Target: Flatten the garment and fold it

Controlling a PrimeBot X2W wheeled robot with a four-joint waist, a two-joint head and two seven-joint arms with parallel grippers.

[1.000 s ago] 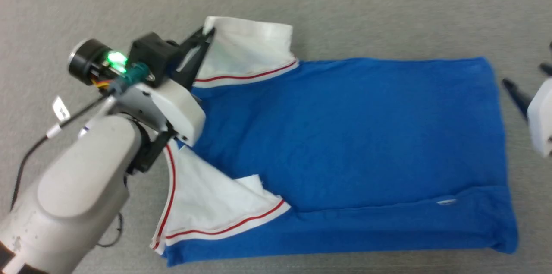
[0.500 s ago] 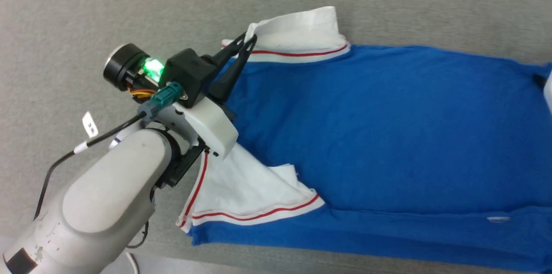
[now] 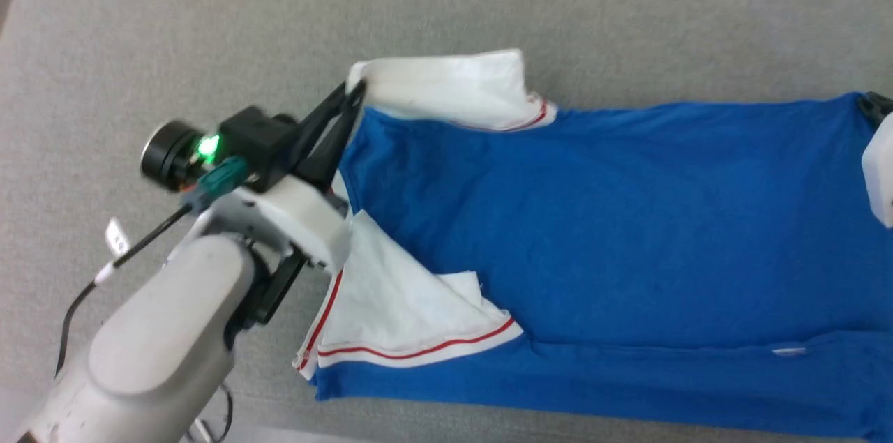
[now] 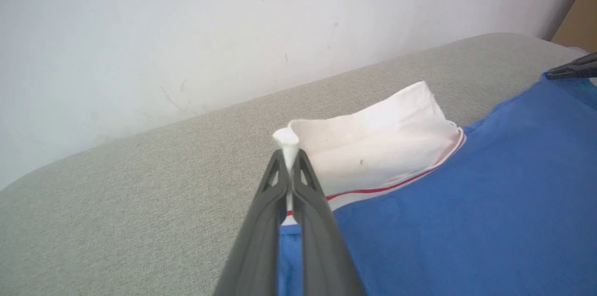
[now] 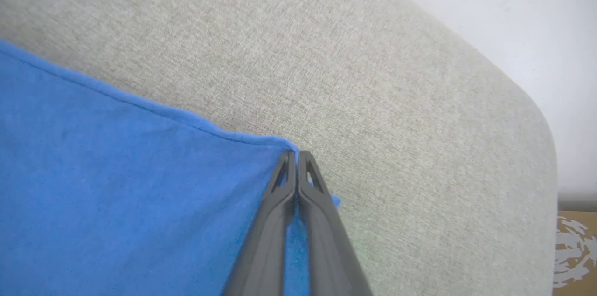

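Position of the garment (image 3: 593, 220): it lies lengthwise across the grey bench (image 3: 209, 24), with the sleeves at the left of the head view and the hem running off the right edge. The far sleeve (image 3: 446, 87) is raised off the blue body. The near sleeve (image 3: 404, 317) lies folded over it at lower centre, and a long crease runs along the lower edge.

Step in hand, as judged: a lengthwise fold. The left gripper (image 4: 289, 165) has its fingers pinching the white corner of the far sleeve, a tuft of cloth standing above the tips. The right gripper (image 5: 296, 156) has its fingers pressed together on the far hem corner, with blue cloth showing on both sides of them.

Next move, as judged: bring the far edge over towards the near edge, then lay it down flat. The near sleeve and the lower crease are left as they are for this fold.

Clearances: bare bench lies beyond the far edge up to the wall (image 4: 186, 30). The rounded bench corner sits near the right fingers. The lower garment edge lies close to the near bench edge at bottom left of the head view, so little room remains there.
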